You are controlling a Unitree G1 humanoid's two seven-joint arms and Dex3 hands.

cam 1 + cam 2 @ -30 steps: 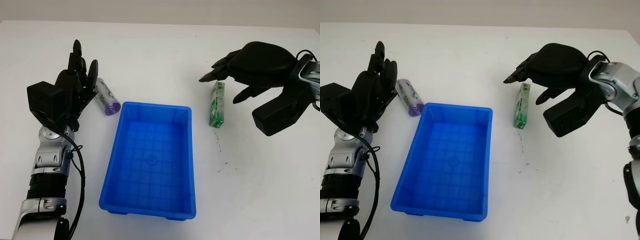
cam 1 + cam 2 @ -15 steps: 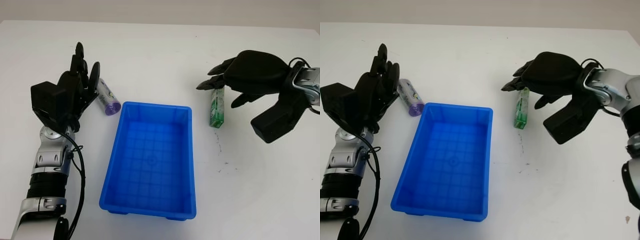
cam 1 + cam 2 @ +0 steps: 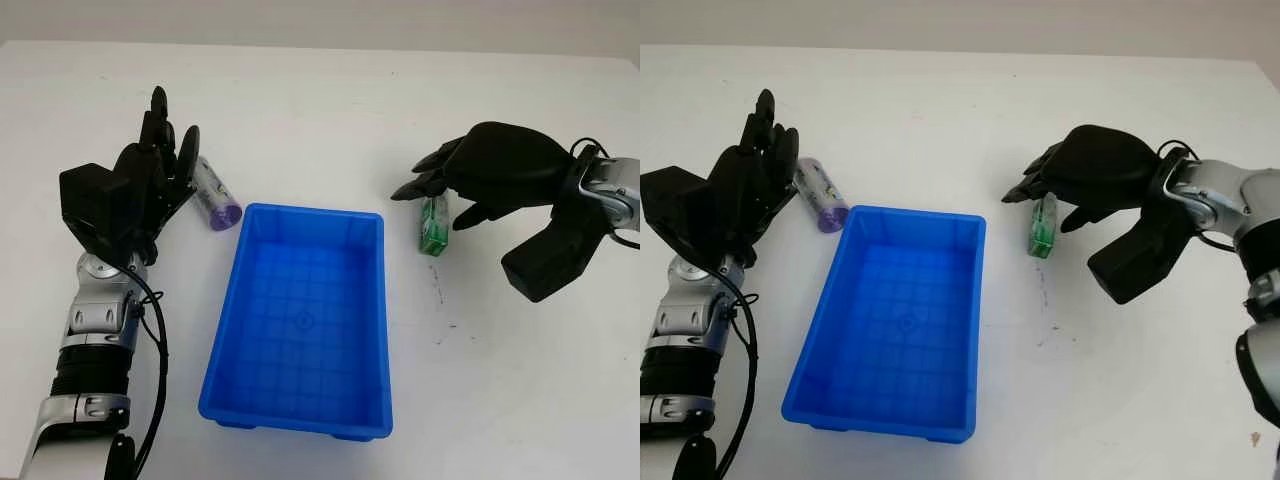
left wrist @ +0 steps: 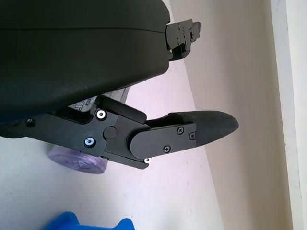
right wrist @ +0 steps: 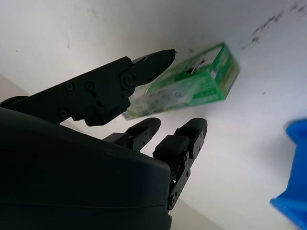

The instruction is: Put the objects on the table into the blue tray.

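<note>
The blue tray [image 3: 310,212] stands in the middle of the white table with nothing in it. A green box [image 3: 434,222] lies right of the tray's far corner. My right hand [image 3: 436,204] is low over the far end of the green box [image 5: 192,86]. Its thumb is on one side and its fingers [image 5: 184,139] are on the other, with a small gap to the box. A clear tube with a purple cap [image 3: 213,197] lies left of the tray's far corner. My left hand [image 3: 160,150] is open just left of the tube, whose cap [image 4: 76,160] shows beside its fingers.
The table's far edge runs along the top of the head views. Some dark scuff marks [image 3: 440,300] lie on the table right of the tray. A corner of the tray [image 5: 292,191] is close to my right hand.
My right hand has come down and nearer over the green box, so its fingers now straddle the box's far end. The left hand has hardly moved.
</note>
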